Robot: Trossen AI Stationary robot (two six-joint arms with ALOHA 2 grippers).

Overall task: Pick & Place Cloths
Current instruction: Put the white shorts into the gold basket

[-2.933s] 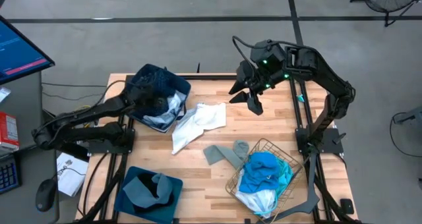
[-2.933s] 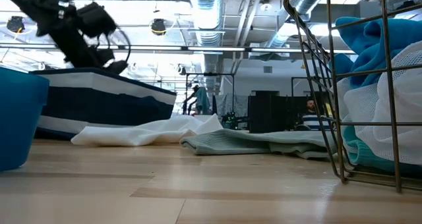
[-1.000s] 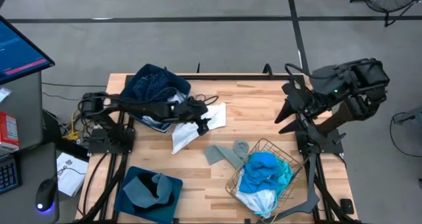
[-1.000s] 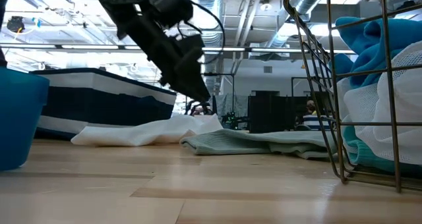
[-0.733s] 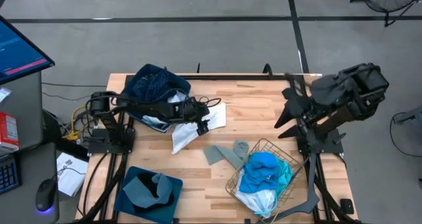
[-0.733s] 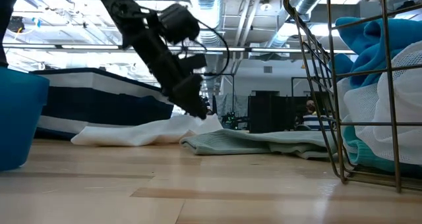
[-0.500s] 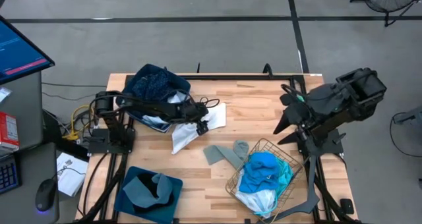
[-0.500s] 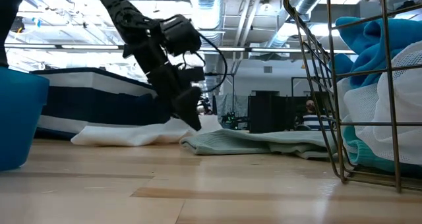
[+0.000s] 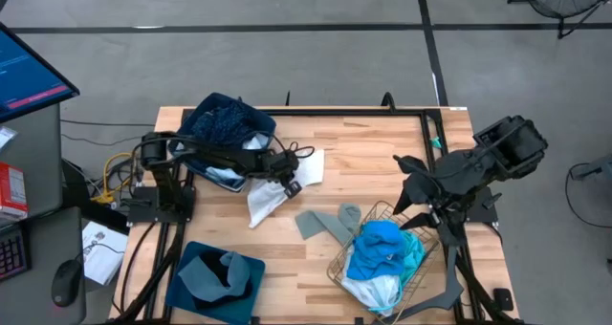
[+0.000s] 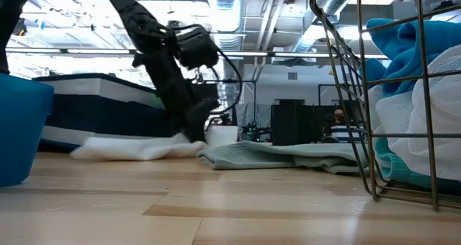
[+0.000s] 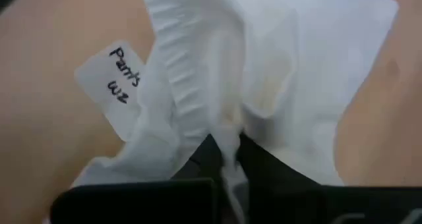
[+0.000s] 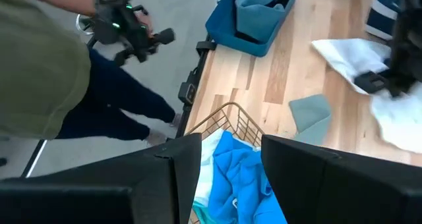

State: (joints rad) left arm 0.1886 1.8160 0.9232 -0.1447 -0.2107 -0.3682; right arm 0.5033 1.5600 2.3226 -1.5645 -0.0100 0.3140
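A white cloth (image 9: 268, 196) lies crumpled on the table's middle, beside the dark bin. My left gripper (image 9: 290, 184) is down on its right part and shut on it; the left wrist view shows its ruffled edge (image 11: 175, 85) and a tag (image 11: 119, 85). A grey cloth (image 9: 323, 222) lies flat next to the wire basket (image 9: 382, 208). That basket holds a cyan cloth (image 9: 378, 249) over a pale one. My right gripper (image 9: 406, 193) hangs open above the basket's far right edge, touching nothing. My left gripper pinches a raised fold of the white cloth (image 11: 227, 135) between its two fingers (image 11: 208, 159), coming from above and slanting from the table's left. The rest of the cloth lies slack on the table (image 10: 122, 148).
A dark bin (image 9: 206, 115) with a navy dotted cloth stands at the far left. A blue bin (image 9: 191, 282) with a grey cloth stands at the near left. A person (image 12: 39, 66) stands past the table's near edge. Bare wood lies between the bins and basket.
My left gripper has come down onto the white cloth and drawn back slightly toward the table's left; the cloth has bunched up under it. My right arm has swung toward the near edge, ending over the basket's far side.
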